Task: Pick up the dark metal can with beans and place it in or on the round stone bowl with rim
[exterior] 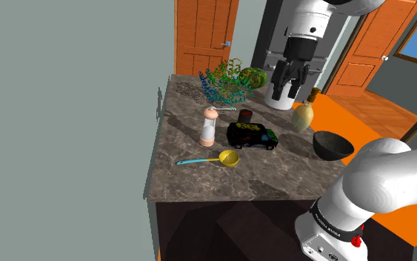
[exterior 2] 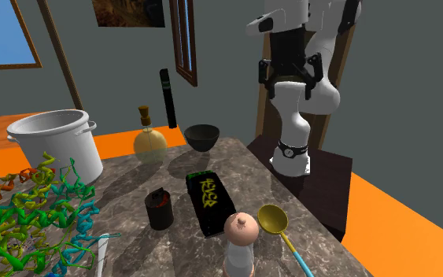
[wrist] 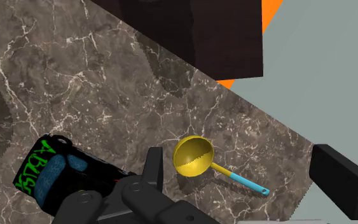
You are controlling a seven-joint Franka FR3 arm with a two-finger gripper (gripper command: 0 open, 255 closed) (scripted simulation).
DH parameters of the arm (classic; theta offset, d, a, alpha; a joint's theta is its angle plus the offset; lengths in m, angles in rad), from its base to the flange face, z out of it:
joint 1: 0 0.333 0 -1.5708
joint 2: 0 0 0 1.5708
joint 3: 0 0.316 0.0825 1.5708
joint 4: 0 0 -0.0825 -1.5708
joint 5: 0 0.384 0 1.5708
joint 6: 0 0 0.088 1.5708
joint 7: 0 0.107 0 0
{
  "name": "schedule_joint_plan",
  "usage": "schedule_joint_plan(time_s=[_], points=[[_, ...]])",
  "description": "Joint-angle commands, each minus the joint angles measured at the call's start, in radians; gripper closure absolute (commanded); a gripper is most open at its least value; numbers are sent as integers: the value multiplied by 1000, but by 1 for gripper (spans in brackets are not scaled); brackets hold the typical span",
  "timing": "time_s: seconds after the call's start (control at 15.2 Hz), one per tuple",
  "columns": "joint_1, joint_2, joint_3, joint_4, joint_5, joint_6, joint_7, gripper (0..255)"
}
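First, our gripper [exterior: 287, 90] hangs high over the counter [exterior: 199, 178], its fingers [wrist: 153, 167] spread apart with nothing between them, so the reach to the can is not yet made. The can [exterior 2: 160, 208], dark with red at its top, stands upright near the middle of the counter, just beside the long side of a black toy car. We judge it best to come straight down from above. We should turn the hand so that no finger must enter the narrow gap at the car. Then we close on the can's wall and not on its rim.

Nearest to our stand, the bowl [exterior: 332, 144] sits empty at the counter's edge, well apart from the can. Just beside it stands a round bottle [exterior: 303, 115] with a thin neck. The way from can to bowl runs past this bottle, so we should lift high before we carry. A yellow ladle [wrist: 193, 156] and a shaker [exterior: 209, 126] are beyond the car's far end, off our path. Farther still, a tangled ribbon model reaches near the can and could brush a finger, and a white pot [exterior 2: 54, 142] stands next to it.
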Motion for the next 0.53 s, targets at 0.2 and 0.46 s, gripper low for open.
schedule_joint_plan(time_s=[0.2, 0.46], points=[[-14, 68, -23, -17, -30, 91, -37, 0], [-31, 174, -54, -21, -64, 212, -82, 0]])
